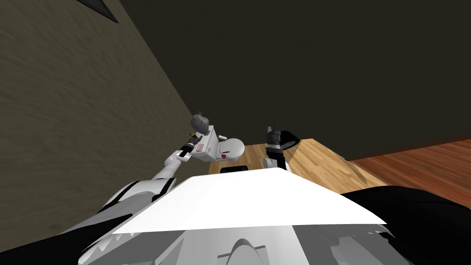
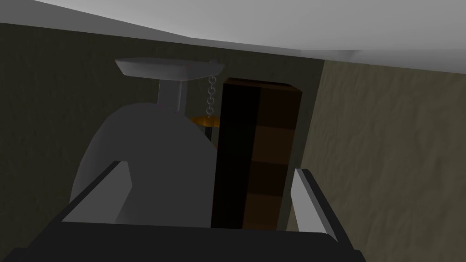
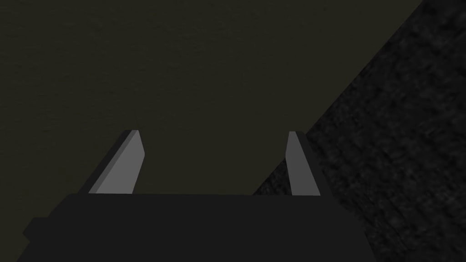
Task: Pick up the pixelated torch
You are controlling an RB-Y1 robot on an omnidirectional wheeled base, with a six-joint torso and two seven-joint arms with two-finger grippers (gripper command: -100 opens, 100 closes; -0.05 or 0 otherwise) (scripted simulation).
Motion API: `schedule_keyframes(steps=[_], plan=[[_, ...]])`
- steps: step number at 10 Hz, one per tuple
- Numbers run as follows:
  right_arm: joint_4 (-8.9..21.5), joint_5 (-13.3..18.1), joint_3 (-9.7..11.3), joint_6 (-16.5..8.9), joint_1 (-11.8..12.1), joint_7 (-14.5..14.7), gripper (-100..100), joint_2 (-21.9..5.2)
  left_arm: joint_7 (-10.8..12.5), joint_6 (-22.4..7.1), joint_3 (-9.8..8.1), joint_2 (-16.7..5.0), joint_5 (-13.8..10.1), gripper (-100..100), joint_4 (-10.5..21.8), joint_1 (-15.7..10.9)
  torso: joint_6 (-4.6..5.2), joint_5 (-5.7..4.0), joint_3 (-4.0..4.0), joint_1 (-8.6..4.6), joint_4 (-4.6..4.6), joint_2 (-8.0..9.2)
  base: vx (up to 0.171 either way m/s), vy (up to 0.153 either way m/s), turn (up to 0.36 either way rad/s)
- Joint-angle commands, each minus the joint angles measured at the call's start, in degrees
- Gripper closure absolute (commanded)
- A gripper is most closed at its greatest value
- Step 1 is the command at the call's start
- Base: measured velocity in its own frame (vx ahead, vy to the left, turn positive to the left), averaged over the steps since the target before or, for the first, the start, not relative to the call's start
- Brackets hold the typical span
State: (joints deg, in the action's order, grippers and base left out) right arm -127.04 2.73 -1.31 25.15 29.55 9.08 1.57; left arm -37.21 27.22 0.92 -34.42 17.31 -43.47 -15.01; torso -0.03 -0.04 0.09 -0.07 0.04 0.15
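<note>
Brown pixelated torch (image 2: 259, 150): upright, standing between the left fingers, just beside a grey domed thing (image 2: 145, 159).
Left gripper (image 2: 211, 168): spread, straddling the torch, no contact seen.
Right gripper (image 3: 215, 133): spread, empty, well apart.
Nearer arm: left.
Next, judged: close across the torch's width.

The left gripper's (image 2: 211, 168) body hides the pixelated torch's (image 2: 255, 154) lower end; beside the torch, a grey rounded object (image 2: 145, 159) half covers a small orange thing (image 2: 205, 121).
</note>
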Motion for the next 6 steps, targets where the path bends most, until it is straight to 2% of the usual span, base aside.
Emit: schedule_keyframes(steps=[1,2,3,4,5,6], plan=[[0.00,0.00,0.00,0.00,0.00,0.00,0,0.00,-0.34,0.48,0.40,-0.34,-0.58,-100,2.76,-1.32,0.00,0.00,0.00,0.00,0.00,0.00,-0.038,-0.016,-0.004],[0.00,0.00,0.00,0.00,0.00,0.00,0,0.00,-1.12,1.78,1.15,-0.88,-1.69,-100,4.55,-3.70,-0.02,0.01,0.01,0.01,0.00,0.02,-0.041,-0.026,0.007],[0.00,0.00,0.00,0.00,0.00,0.00,0,0.00,-1.12,1.78,1.15,-0.88,-1.69,-100,6.69,-4.36,-0.01,0.00,0.01,-0.02,0.00,0.02,-0.035,-0.025,0.001],[0.00,0.00,0.00,0.00,0.00,0.00,0,0.00,-0.97,1.83,1.02,-0.92,-1.55,-100,5.48,-3.64,-0.01,0.00,0.01,-0.02,0.00,0.01,-0.013,-0.010,0.000],[0.00,0.00,0.00,0.00,0.00,0.00,0,0.00,-0.98,1.84,1.06,-0.94,-1.58,100,5.65,-3.73,-0.02,0.01,-0.02,0.03,-0.01,-0.04,0.000,0.000,0.000],[0.00,0.00,0.00,0.00,0.01,0.00,0,0.00,-0.98,1.83,1.03,-0.97,-1.59,100,5.65,-3.72,0.00,0.03,-0.05,0.05,-0.02,-0.08,0.000,0.000,0.000]])
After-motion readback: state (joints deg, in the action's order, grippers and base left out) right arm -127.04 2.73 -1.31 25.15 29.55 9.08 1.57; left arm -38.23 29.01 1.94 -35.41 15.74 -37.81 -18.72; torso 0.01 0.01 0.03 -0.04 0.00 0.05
